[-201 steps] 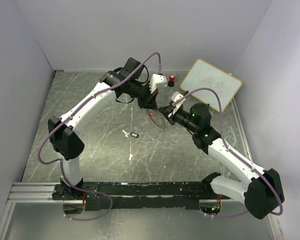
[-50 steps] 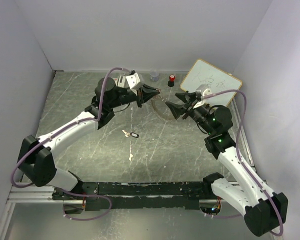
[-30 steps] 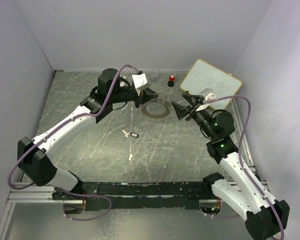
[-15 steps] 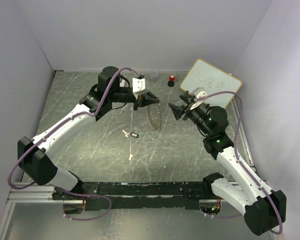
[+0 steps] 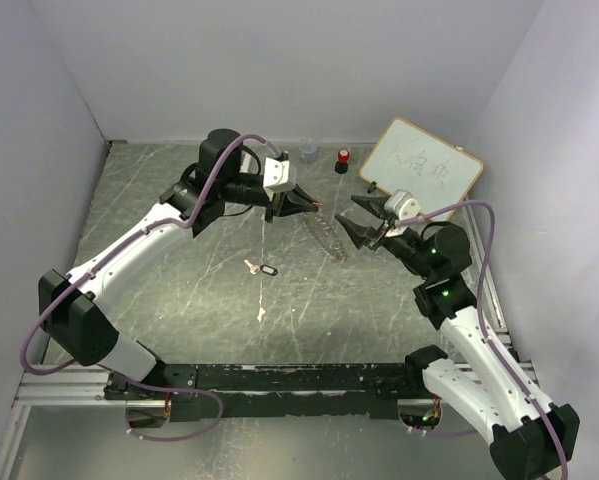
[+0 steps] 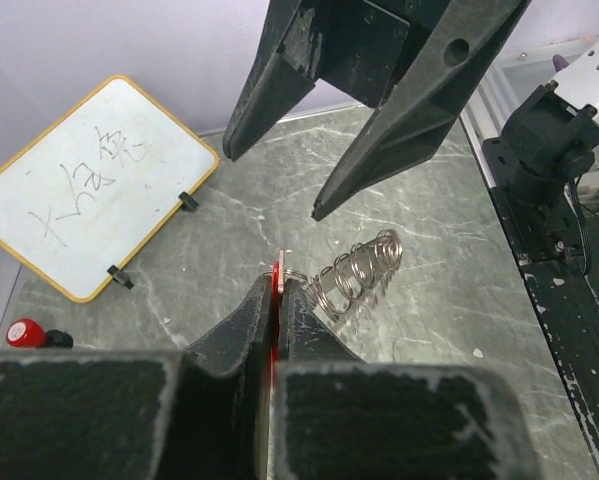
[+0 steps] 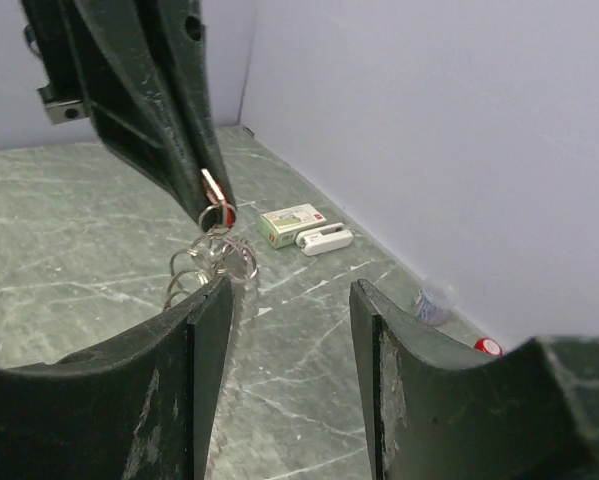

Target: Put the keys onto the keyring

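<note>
- While the left gripper (image 5: 309, 205) has its fingers clamped together on the red-headed small silver key (image 6: 275, 300), the large dark-grey toothed metal keyring (image 6: 357, 280) dangles from that key, above the worktop (image 5: 179, 260) and nearer its far edge.
- The right gripper (image 7: 291, 288) faces the keyring with its fingers (image 7: 204, 340) well apart; they seem not to touch it, though the view is tight.
- The black-tagged small silver key (image 5: 263, 268) lies flat on the worktop, about midway between its near and far edges.

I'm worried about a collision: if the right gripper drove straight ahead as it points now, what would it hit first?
Probably the keyring, hanging from the red key pinched in the left gripper. It sits off-centre before the right gripper's open jaws; depth is unclear.
</note>
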Robot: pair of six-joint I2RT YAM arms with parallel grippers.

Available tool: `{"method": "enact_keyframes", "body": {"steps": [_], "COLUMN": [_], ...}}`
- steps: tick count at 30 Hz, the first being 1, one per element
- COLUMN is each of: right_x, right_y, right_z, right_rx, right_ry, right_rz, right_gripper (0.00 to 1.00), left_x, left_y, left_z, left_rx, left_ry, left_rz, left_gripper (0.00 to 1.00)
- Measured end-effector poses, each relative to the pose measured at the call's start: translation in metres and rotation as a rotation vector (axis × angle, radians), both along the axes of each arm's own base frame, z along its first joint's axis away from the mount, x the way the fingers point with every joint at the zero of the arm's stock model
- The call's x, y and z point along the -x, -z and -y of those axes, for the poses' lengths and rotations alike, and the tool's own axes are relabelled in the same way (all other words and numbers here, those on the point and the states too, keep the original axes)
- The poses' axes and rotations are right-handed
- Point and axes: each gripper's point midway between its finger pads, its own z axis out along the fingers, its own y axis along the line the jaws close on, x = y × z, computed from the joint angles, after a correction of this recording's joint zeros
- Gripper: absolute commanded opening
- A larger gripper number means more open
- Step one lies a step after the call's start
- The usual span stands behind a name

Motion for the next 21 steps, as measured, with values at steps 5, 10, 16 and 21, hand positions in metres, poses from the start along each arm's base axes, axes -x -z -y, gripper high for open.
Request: {"method": "enact_keyframes", "body": {"steps": [5,10,16,21], "right_x": [0.003,0.002,0.004,0.004], "right_y": [0.005,0.014,0.014,0.015], "right_z": [-0.006,-0.013,-0.018,-0.022], "right_rx": [0.046,0.085,0.108,0.118], "right_ry": [-0.046,-0.084,-0.126,-0.145], "right_rz": [0.028,0.035,0.069,0.085], "right_gripper": [0.46,0.42,0.37,0.33], "left_x": [0.001,0.003,0.006,0.010], "left_y": [-0.003,-0.004,0.001,0.002], "left_z": [0.002,0.004,0.005,0.005], "left_rx": [0.000,-0.007,-0.024,-0.033], "left_ry": [0.030,0.068,0.107,0.135], "left_rz": [0.009,0.012,0.005,0.006], "left_gripper": [0.07,0.07,0.07,0.07]}}
